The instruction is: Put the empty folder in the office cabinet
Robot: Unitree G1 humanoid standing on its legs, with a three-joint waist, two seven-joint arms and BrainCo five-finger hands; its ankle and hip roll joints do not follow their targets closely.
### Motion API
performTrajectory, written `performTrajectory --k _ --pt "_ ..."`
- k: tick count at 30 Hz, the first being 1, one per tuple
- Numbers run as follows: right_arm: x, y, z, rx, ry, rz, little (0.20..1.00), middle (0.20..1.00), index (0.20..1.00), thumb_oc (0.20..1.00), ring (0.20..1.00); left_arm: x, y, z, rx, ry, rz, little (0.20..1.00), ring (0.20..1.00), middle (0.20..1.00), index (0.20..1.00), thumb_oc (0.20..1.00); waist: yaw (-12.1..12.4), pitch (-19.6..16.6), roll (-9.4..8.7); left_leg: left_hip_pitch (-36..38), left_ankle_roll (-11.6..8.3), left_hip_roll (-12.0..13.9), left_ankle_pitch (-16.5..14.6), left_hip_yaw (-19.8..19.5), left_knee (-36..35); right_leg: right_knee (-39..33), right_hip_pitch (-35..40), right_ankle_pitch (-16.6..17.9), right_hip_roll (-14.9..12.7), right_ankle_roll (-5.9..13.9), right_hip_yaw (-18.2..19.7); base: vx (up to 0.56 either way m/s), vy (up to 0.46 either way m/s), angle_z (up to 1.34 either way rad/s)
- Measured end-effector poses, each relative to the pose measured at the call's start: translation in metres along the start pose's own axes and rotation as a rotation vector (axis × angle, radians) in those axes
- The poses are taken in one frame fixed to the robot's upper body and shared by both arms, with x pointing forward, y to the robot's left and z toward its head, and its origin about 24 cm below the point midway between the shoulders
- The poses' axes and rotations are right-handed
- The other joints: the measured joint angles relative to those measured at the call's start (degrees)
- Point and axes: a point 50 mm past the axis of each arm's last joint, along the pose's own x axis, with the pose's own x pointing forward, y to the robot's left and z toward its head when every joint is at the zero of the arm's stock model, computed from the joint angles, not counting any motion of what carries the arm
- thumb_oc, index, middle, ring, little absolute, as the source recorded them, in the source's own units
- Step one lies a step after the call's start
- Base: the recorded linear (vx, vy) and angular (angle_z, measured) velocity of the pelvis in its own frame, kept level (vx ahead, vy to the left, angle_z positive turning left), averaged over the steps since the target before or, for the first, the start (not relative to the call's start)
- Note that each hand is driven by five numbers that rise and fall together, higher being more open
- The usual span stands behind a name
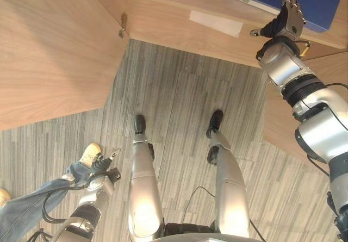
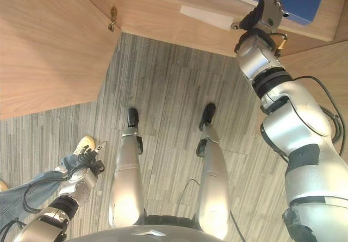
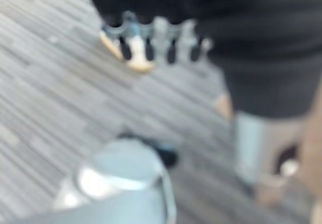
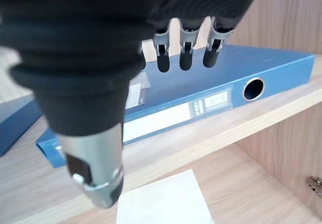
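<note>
Blue folder (image 4: pixel 211 90) lies flat at the shelf (image 4: pixel 211 133) edge; right hand (image 1: pixel 288 14) hovers above, fingers straight, gripping nothing

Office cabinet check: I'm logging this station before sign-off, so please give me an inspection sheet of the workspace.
Surface: wooden cabinet shelf, light grain; grey striped carpet below.
Job's things: blue folder lies flat on the shelf, spine with label and finger hole facing out.
Clutter: a white sheet on the lower shelf; a second blue item beside the folder.
Robot hands: right robot hand over the folder, fingers straight, not gripping; left robot hand hangs at the robot's side, holding nothing.
Cables: a thin black one on the carpet between the robot's legs; black ones along both arms.
Surroundings: open cabinet door with hinge; a person's leg in jeans and tan shoe at the robot's left.
</note>
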Motion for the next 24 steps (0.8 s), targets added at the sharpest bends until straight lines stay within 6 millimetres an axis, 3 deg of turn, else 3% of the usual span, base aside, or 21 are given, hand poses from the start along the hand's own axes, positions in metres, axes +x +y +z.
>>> performTrajectory --k 9,14,20,24 --pt "0.003 -0.01 -0.005 -0.002 0.012 -0.009 1.0 1.0 1.0 1.0 1.0 0.0 0.011 0.007 0.028 -0.014 -0.01 1.0 1.0 1.0 1.0 1.0 1.4 0.0 0.05 -1.8 0.04 -0.3 0.1 0.2 -0.4 -0.3 -1.9 -0.3 -0.2 0.02 0.0 0.0 0.0 0.0" --pt "0.007 -0.024 -0.011 0.024 0.042 -0.068 1.0 1.0 1.0 1.0 1.0 -0.001 0.011 0.006 0.029 -0.011 -0.022 1.0 1.0 1.0 1.0 1.0 1.4 0.0 0.05 -1.8 -0.01 -0.4 0.2 0.3 -0.2 -0.3 -1.9 0.0 -0.3 -0.01 0.0 0.0 0.0 0.0" --pt "0.006 -0.027 -0.017 0.07 0.083 -0.12 1.0 1.0 1.0 1.0 1.0 -0.001 0.007 0.009 0.02 -0.025 -0.035 1.0 1.0 1.0 1.0 1.0 1.4 0.0 0.09 -1.8 0.02 -0.5 0.1 0.5 -0.3 -0.3 -2.1 0.0 -0.4 -0.02 0.0 -0.01 0.012 0.0" --pt "0.007 -0.037 -0.014 0.092 0.061 -0.236 1.0 1.0 1.0 1.0 1.0 -0.001 0.008 0.007 0.02 -0.021 -0.032 1.0 1.0 1.0 1.0 1.0 1.3 0.1 0.14 -1.8 -0.02 -0.7 0.2 1.1 -0.9 -0.5 -2.7 0.0 -0.7 -0.03 0.4 -0.01 0.015 -0.01"
